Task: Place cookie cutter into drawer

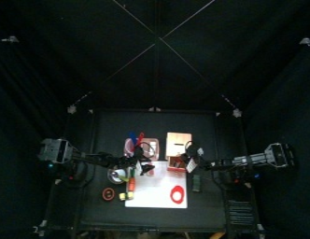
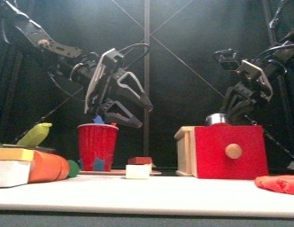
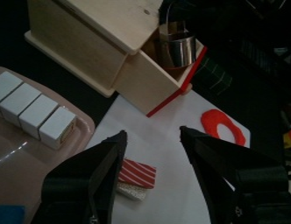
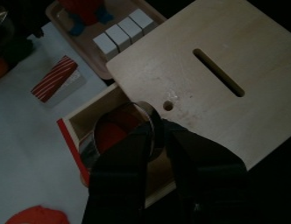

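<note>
A white mat (image 1: 155, 194) lies at the table's front middle. On it, at about 3 o'clock, sits a bright-red ring (image 1: 180, 195), and at 11 o'clock a small red-and-white striped block (image 3: 138, 173). A red cup (image 2: 97, 146) stands at 10 o'clock from the mat's middle. Under the cup rests a tray (image 3: 12, 150) holding a row of white cubes (image 3: 31, 109). In the front view, a green thing (image 2: 34, 135) and an orange one (image 2: 48, 165) sit at 9 o'clock, and a red cloth (image 2: 278, 183) at 4 o'clock.
</note>
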